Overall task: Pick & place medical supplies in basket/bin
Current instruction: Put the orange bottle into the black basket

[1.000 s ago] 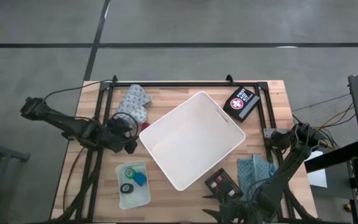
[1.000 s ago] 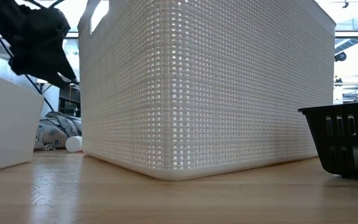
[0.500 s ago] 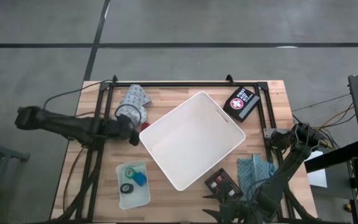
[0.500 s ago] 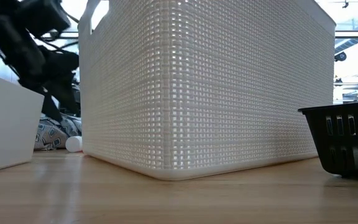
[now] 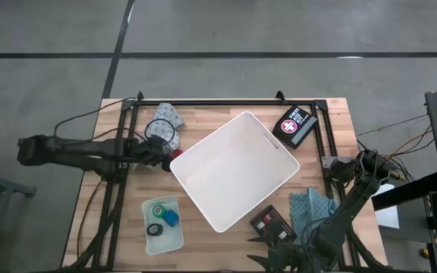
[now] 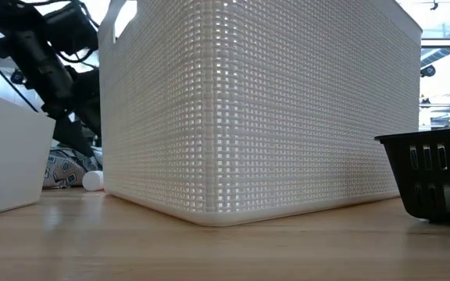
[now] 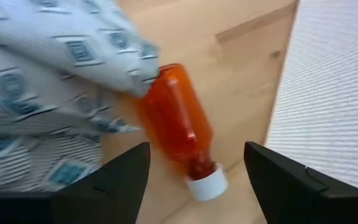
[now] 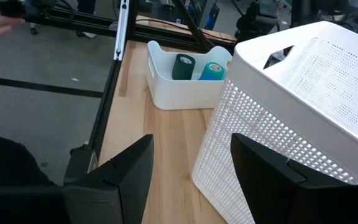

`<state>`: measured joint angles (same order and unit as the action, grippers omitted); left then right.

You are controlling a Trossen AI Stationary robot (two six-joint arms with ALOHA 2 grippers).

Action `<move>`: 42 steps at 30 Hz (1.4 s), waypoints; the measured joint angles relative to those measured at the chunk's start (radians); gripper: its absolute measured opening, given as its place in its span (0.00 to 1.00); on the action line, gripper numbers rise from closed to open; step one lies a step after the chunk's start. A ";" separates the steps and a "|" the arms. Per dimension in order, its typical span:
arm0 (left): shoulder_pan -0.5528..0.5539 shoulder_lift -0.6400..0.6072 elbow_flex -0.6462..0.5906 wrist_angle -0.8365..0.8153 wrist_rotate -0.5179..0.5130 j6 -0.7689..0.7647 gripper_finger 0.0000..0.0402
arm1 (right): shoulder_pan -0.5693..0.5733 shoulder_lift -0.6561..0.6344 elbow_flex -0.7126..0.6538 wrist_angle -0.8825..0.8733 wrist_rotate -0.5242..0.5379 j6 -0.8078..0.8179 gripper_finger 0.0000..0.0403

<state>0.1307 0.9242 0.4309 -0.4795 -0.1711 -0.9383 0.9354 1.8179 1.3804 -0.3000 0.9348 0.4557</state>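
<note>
Straddling orange pill bottle (image 7: 178, 127) beside white bin (image 5: 234, 170) | left end effector (image 7: 194, 180) unclenched, ungrasping, for pickup | right end effector (image 8: 191, 168) parked, unclenched, empty, near bin corner

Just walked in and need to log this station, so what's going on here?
The left hand, open, is lined up on an orange pill bottle with a white cap that lies on the table beside the white bin, partly under a patterned cloth. Nothing is gripped yet, and the bin looks empty. The right hand waits open near the table's front edge, holding nothing.
</note>
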 joint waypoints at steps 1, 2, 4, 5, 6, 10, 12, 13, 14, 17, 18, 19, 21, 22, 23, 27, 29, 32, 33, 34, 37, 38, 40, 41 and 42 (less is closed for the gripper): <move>0.000 0.018 0.002 0.010 0.000 0.000 0.65 | 0.000 0.000 0.000 0.000 0.000 0.000 0.52; 0.002 0.038 0.002 0.010 0.000 -0.001 0.65 | 0.000 0.000 0.000 0.000 0.000 0.000 0.52; 0.009 0.083 0.002 0.018 0.000 -0.011 0.64 | 0.000 0.000 0.000 0.000 0.000 0.000 0.52; 0.010 0.109 0.002 0.035 0.000 -0.015 0.64 | 0.000 0.000 0.000 0.000 0.000 0.000 0.52; 0.010 0.133 0.002 0.050 0.001 -0.019 0.64 | 0.000 0.000 0.000 0.000 0.000 0.000 0.52; 0.010 0.211 0.012 0.090 0.011 -0.022 0.64 | 0.000 0.000 0.000 0.000 0.000 0.000 0.52; 0.010 0.238 0.033 0.091 0.011 -0.017 0.64 | 0.000 0.000 0.000 0.000 0.000 0.000 0.52; 0.010 0.248 0.045 0.091 0.011 -0.009 0.64 | 0.000 0.000 0.000 0.000 0.000 0.000 0.52; 0.010 0.256 0.055 0.091 0.011 -0.007 0.64 | 0.000 0.000 0.000 0.000 0.000 0.000 0.52; 0.010 0.284 0.074 0.091 0.009 -0.007 0.64 | 0.000 0.000 0.000 0.000 0.000 0.000 0.52; 0.011 0.295 0.077 0.090 0.007 -0.008 0.64 | 0.000 0.000 0.000 0.000 0.000 0.000 0.52; 0.011 0.307 0.078 0.091 0.006 -0.014 0.64 | 0.000 0.000 0.000 0.000 0.000 0.000 0.52; 0.015 0.334 0.079 0.086 0.003 -0.027 0.64 | 0.000 0.000 0.000 0.000 0.000 0.000 0.52; 0.016 0.348 0.080 0.087 0.003 -0.029 0.64 | 0.000 0.000 0.000 0.000 0.000 0.000 0.52; 0.017 0.360 0.081 0.088 0.003 -0.030 0.64 | 0.000 0.000 0.000 0.000 0.000 0.000 0.52; 0.017 0.389 0.081 0.093 0.011 -0.038 0.64 | 0.000 0.000 0.000 0.000 0.000 0.000 0.52; 0.017 0.395 0.081 0.095 0.011 -0.039 0.64 | 0.000 0.000 0.000 0.000 0.000 0.000 0.52; 0.017 0.403 0.081 0.095 0.011 -0.039 0.64 | 0.000 0.000 0.000 0.000 0.000 0.000 0.52; 0.017 0.403 0.081 0.095 0.011 -0.038 0.63 | 0.000 0.000 0.000 0.000 0.000 0.000 0.52; 0.017 0.402 0.081 0.096 0.011 -0.038 0.63 | 0.000 0.000 0.000 0.000 0.000 0.000 0.52; 0.017 0.402 0.081 0.095 0.011 -0.038 0.59 | 0.000 0.000 0.000 0.000 0.000 0.000 0.52; 0.017 0.402 0.081 0.095 0.011 -0.038 0.57 | 0.000 0.000 0.000 0.000 0.000 0.000 0.52; 0.017 0.402 0.081 0.096 0.011 -0.038 0.52 | 0.000 0.000 0.000 0.000 0.000 0.000 0.52; 0.017 0.402 0.081 0.096 0.011 -0.038 0.50 | 0.000 0.000 0.000 0.000 0.000 0.000 0.52; 0.017 0.402 0.081 0.096 0.011 -0.038 0.49 | 0.000 0.000 0.000 0.000 0.000 0.000 0.52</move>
<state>0.1478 1.3258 0.5121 -0.3837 -0.1600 -0.9764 0.9354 1.8179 1.3801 -0.2997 0.9348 0.4557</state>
